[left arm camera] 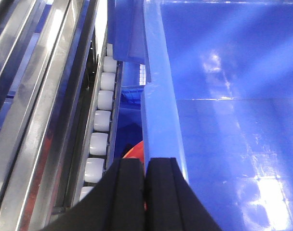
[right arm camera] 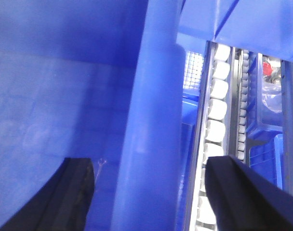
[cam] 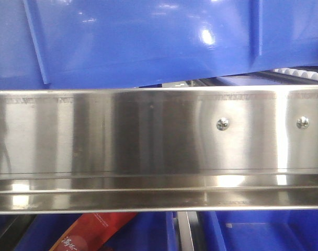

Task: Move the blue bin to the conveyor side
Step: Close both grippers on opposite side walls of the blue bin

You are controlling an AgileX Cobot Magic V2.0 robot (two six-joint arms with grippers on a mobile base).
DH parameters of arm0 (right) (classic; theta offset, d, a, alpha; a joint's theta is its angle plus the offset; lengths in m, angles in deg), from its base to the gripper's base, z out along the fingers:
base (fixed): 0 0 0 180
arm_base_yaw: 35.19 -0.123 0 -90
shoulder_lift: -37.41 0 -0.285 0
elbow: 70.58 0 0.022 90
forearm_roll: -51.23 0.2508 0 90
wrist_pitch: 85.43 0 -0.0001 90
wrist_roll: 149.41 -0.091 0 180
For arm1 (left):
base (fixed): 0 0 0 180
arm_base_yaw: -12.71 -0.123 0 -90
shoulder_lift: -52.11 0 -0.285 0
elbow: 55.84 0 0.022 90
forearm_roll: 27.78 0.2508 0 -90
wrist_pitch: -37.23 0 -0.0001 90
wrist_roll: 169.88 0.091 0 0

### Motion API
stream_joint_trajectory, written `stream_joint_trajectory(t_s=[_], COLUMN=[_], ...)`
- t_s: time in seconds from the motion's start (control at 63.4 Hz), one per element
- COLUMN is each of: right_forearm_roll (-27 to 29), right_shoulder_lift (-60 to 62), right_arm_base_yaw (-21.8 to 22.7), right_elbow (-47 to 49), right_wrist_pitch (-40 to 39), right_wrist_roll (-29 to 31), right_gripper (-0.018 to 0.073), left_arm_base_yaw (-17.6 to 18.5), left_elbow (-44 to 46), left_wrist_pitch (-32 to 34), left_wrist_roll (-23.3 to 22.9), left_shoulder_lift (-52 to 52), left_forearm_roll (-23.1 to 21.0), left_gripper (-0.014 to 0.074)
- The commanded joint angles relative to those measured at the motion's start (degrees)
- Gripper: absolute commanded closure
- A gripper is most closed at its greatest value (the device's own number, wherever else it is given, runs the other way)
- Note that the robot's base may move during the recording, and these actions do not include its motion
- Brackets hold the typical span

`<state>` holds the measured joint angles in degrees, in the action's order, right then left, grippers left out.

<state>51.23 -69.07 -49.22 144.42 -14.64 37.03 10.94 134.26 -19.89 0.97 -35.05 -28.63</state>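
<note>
The blue bin (cam: 148,42) fills the top of the front view, its lower edge slanting up toward the right above the steel rack. In the left wrist view my left gripper (left arm camera: 145,166) is shut, fingers pressed together with nothing seen between them, just beside the near end of the bin's thick rim (left arm camera: 158,96). My right gripper (right arm camera: 150,163) is open wide and straddles the bin's rim (right arm camera: 151,120). Its left finger (right arm camera: 74,192) is inside the bin and its right finger (right arm camera: 243,192) is outside, over the rollers. The conveyor is in view beside the bin.
A polished stainless-steel rack rail (cam: 148,136) crosses the front view under the bin. White rollers (left arm camera: 100,120) (right arm camera: 216,106) run alongside the bin's walls. Below the rail lie a red packet (cam: 93,232) and other blue crates (cam: 269,232). Another blue crate (right arm camera: 264,115) holds a clear bag.
</note>
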Motion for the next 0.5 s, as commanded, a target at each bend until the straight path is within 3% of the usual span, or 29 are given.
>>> stream_joint_trajectory(t_s=[0.0, 0.489], right_forearm_roll=[-0.37, -0.37], right_shoulder_lift=[0.27, 0.59], right_arm_base_yaw=[0.19, 0.19], right_elbow=[0.03, 0.14], right_wrist_pitch=[-0.83, -0.83], right_wrist_roll=[0.56, 0.56], right_gripper=[0.0188, 0.0189], left_arm_base_yaw=[0.37, 0.37], left_elbow=[-0.15, -0.26], left_wrist_pitch=[0.25, 0.04], left_wrist_roll=[-0.52, -0.52], left_shoulder_lift=[0.23, 0.23], left_forearm_roll=[-0.05, -0.05], left_gripper=[0.0616, 0.0616])
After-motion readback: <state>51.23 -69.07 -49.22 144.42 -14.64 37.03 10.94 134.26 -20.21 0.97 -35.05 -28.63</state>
